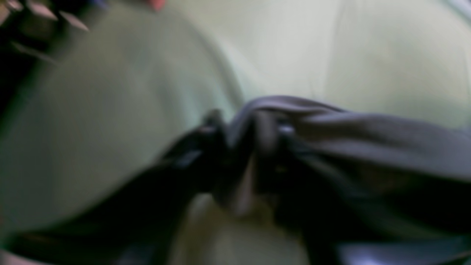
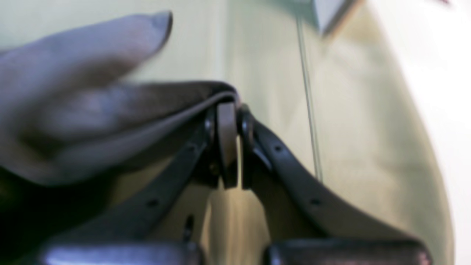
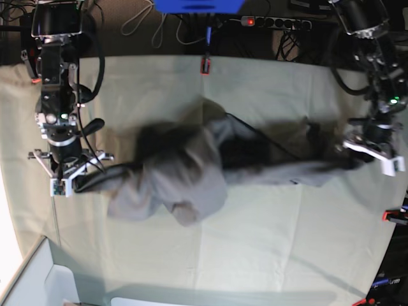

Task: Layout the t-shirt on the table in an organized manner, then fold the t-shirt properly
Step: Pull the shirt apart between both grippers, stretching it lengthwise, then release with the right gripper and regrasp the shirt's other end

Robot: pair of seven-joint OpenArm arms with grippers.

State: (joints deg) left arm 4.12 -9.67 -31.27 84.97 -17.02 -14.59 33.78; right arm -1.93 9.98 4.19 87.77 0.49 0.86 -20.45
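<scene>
**Shirt stretched between two arms above the table**

In the base view the dark grey t-shirt [image 3: 182, 172] hangs blurred across the middle of the frame, drawn out from left to right over the pale green table [image 3: 268, 242]. Its bulk bunches in the centre-left, and a long thin strip runs toward the right edge of the frame.

At the left of the base view, the right gripper [image 3: 71, 182] is clenched on one end of the shirt. The right wrist view shows this plainly: the two dark fingers [image 2: 224, 143] meet at the centre of the frame with a folded edge of grey cloth pinched between them, and the rest of the fabric billows out to the left of the frame.

At the right of the base view, the left gripper [image 3: 357, 156] sits at the other end of the stretched strip. In the left wrist view the picture is heavily blurred; dark fingers [image 1: 213, 132] stand at the centre with folds of the shirt [image 1: 368, 140] draped over and around them, spreading toward the lower right. Whether these jaws grip the cloth or have let go cannot be told.

A red clamp [image 3: 205, 65] sits on the table's top edge, and another [image 3: 390, 216] at the right edge.
</scene>
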